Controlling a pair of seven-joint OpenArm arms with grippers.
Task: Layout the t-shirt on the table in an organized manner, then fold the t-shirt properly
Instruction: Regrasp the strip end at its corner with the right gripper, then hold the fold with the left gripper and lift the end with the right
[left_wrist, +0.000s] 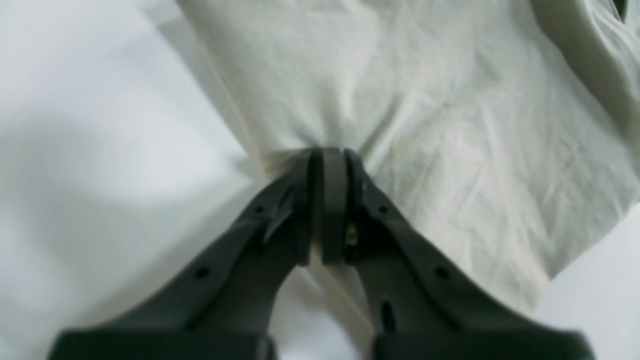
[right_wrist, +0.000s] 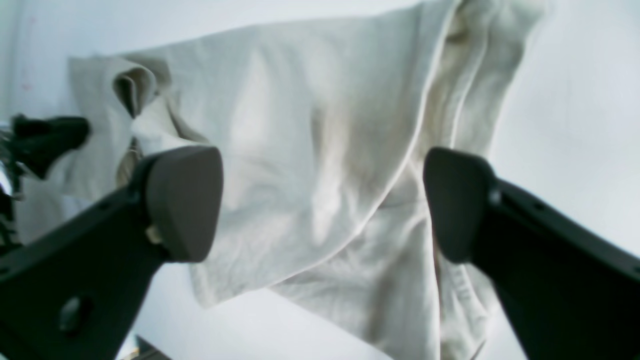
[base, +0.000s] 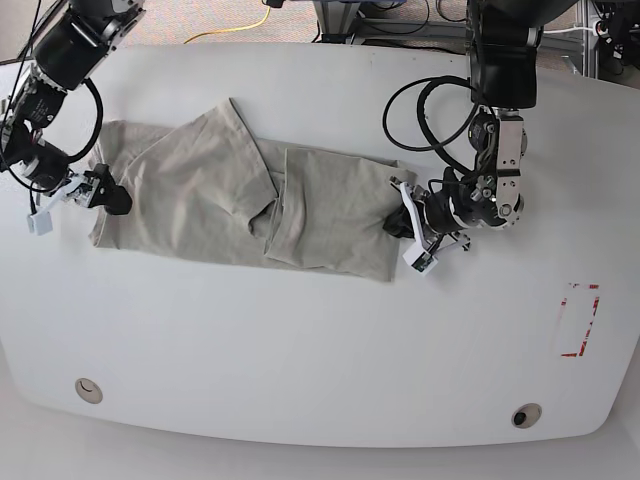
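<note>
The table (base: 320, 340) fills the base view, with a red-outlined mark (base: 577, 320) toward four o'clock and two small holes (base: 88, 389) near the six o'clock edge. The t-shirt (base: 210, 200) is spread across the upper middle, running from nine o'clock toward three o'clock, but it is not laid flat: one flap is turned over near the centre and wrinkles are seen throughout. The layout step is judged to be partly done at best; smoothing and all folding are left.

At the three o'clock end of the cloth, the left gripper (left_wrist: 327, 155) is pressed together on an edge of the shirt, fabric being pinched between the pads. At the nine o'clock end, the right gripper (right_wrist: 322, 200) is seen with its fingers spread wide, nothing held between them, the shirt lying beyond.
</note>
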